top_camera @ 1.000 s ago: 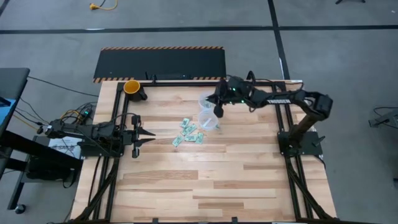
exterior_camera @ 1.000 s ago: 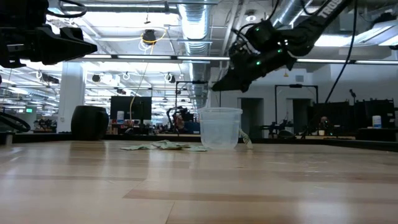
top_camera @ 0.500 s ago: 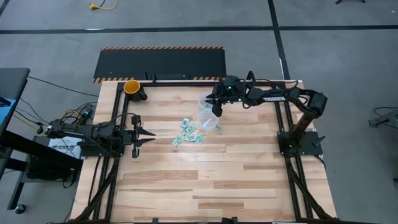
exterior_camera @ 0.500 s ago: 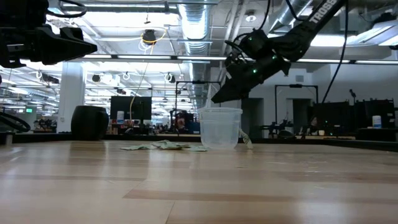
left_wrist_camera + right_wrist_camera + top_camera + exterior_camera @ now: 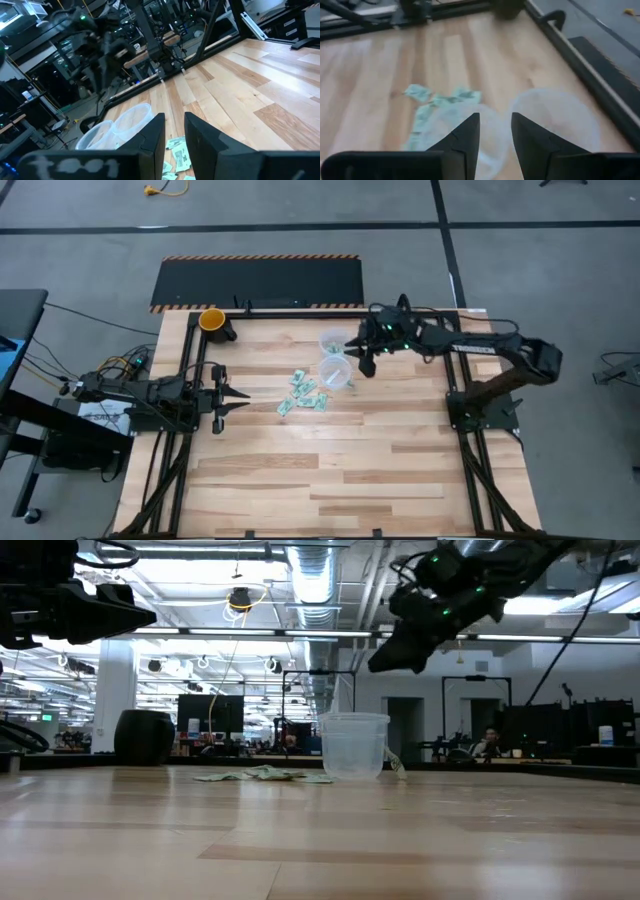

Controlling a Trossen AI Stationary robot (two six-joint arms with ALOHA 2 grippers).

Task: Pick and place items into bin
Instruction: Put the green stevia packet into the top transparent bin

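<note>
We cannot make out any print on the green-and-white packets [image 5: 303, 393]; from above they read only as a loose cluster on the wooden table [image 5: 330, 470], and in the low view they flatten into a thin strip on the boards left of a clear plastic cup [image 5: 353, 745]. From above we see two clear cups, the nearer cup [image 5: 335, 373] just beside the packets and the farther cup [image 5: 332, 340] right behind it; the low view shows only one outline, so we cannot separate them there. At least one packet lies inside a cup, though the walls are hazy.

The right gripper [image 5: 362, 360] hangs in the air just to the right of the two cups, above the table, touching nothing. Its fingers [image 5: 465, 137] stand apart with a clear gap, and nothing sits between them; past them we see both cups and the packets.

The left gripper [image 5: 238, 399] waits at the table's left edge, well apart from the packets, its fingers [image 5: 152, 135] slightly apart and empty
</note>
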